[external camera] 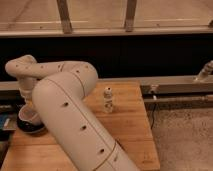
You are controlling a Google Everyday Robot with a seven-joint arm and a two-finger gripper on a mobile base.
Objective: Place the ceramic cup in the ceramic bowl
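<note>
gripper (28, 101) mostly hidden behind arm (70, 115); ceramic bowl (26, 125) partly covered by arm; ceramic cup (30, 116) partly covered by arm; bottle (108, 99) label unreadable.
</note>
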